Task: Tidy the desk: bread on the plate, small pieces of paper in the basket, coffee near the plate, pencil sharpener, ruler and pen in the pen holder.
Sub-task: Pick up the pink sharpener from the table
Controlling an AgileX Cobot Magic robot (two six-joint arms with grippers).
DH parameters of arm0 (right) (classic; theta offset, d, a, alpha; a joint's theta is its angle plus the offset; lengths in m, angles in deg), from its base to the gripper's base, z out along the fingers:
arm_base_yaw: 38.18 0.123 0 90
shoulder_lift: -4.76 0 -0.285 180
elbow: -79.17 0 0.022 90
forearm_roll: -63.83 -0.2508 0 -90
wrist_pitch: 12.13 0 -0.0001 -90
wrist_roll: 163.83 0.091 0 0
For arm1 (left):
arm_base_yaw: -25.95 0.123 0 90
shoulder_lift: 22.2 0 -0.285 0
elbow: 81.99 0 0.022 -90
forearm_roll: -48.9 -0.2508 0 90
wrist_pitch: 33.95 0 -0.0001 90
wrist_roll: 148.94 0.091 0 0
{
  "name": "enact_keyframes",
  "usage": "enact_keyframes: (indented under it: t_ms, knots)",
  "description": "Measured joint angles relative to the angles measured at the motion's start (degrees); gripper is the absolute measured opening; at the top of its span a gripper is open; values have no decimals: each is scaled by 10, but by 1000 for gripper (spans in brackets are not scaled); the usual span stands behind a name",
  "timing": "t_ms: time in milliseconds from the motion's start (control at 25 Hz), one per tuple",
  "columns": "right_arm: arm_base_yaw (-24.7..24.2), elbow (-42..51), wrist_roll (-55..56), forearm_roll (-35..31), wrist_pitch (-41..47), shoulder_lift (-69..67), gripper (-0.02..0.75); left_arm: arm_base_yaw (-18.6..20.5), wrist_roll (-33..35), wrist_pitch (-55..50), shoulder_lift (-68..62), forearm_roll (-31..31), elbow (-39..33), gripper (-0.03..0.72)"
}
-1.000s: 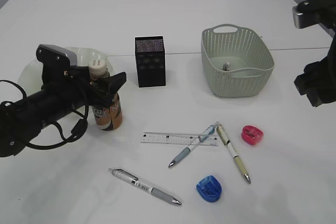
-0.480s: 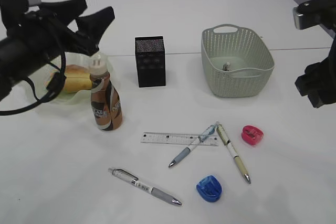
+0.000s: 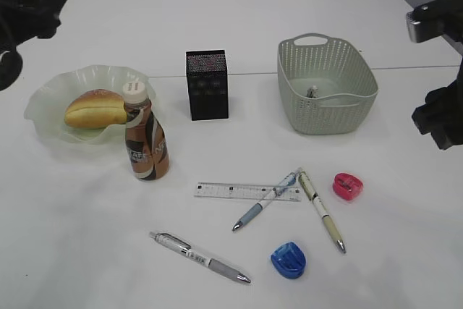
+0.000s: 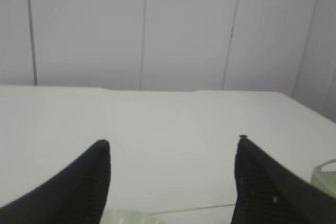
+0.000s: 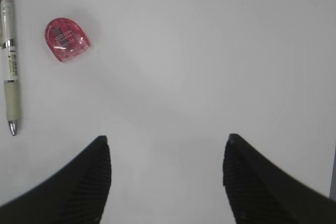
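Pulled my left gripper (image 4: 170, 153) up off the coffee (image 3: 147, 139), which stands just beside the plate (image 3: 43, 99); jaws apart, empty. Right gripper (image 5: 167, 148) also agape over bare desk (image 5: 210, 51). Next I'd drop squarely over the red pencil sharpener (image 5: 66, 40) before closing.

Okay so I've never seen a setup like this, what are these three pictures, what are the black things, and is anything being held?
It is a two-armed robot at a white desk. The wide picture looks down from in front; the other two come from cameras on each wrist, so the black wedges are each gripper's own fingers. The left gripper and right gripper are both open and hold nothing. On the desk: bread on a green plate, a coffee bottle, a black pen holder, a basket, a ruler, three pens, and a red sharpener and a blue one.
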Motion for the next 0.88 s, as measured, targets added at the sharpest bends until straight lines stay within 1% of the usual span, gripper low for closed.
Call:
enact_keyframes:
  t_ms: [160,280,360,400,640,760,880]
  knots:
    - [0,0,0,12,4,0,491,18,0,-96,53,46,-46,540]
    - [0,0,0,12,4,0,491,23,-1,-219,98,55,-63,540]
    - [0,0,0,12,4,0,491,23,-1,-308,126,51,-64,540]
    - [0,0,0,12,4,0,510,23,-1,-340,139,46,-64,540]
    - [0,0,0,-6,-2,0,498,23,-1,-546,196,34,-64,538]
    - [0,0,0,-18,-9,0,498,23,-1,-668,228,34,-62,516]
    - [0,0,0,-25,-14,0,498,23,6,-795,250,52,-42,473]
